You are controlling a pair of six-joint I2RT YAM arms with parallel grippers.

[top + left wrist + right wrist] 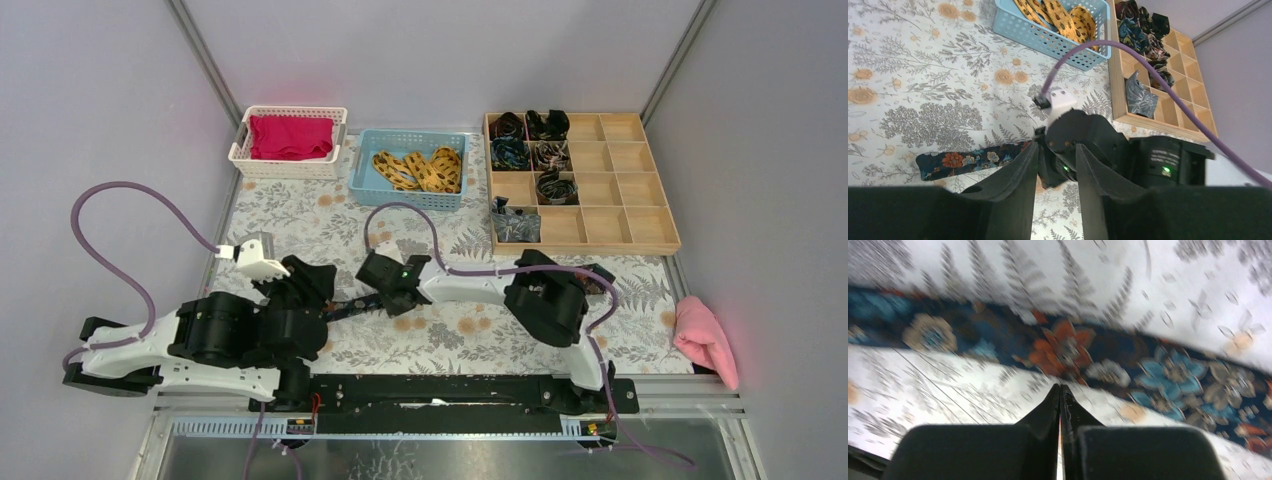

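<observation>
Jaws first: the right gripper point(1060, 387) has its fingers pressed flat together with no gap, tips down at the near edge of the floral tie point(1063, 347). Whether a sliver of fabric is caught between them, can't tell from the wrist view. The left gripper point(1056, 147) is parted with nothing between the fingers, hovering high and pointing at the right one. The tie lies flat and stretched out on the tablecloth point(300, 225), right in front of the arm bases, one end running up to the right gripper. The right arm is folded down low, probably because the tie is thin and flat and the fingertips have to get to cloth level to reach it. At the far edge sit a blue basket point(358, 170) of loose yellow ties point(420, 170), a wooden tray point(625, 190) with rolled ties point(530, 140) one per compartment (looks like the walls keep each roll from springing open), and a white basket point(240, 150) with a red cloth point(290, 137). A pink cloth point(705, 340) lies off to the right.
</observation>
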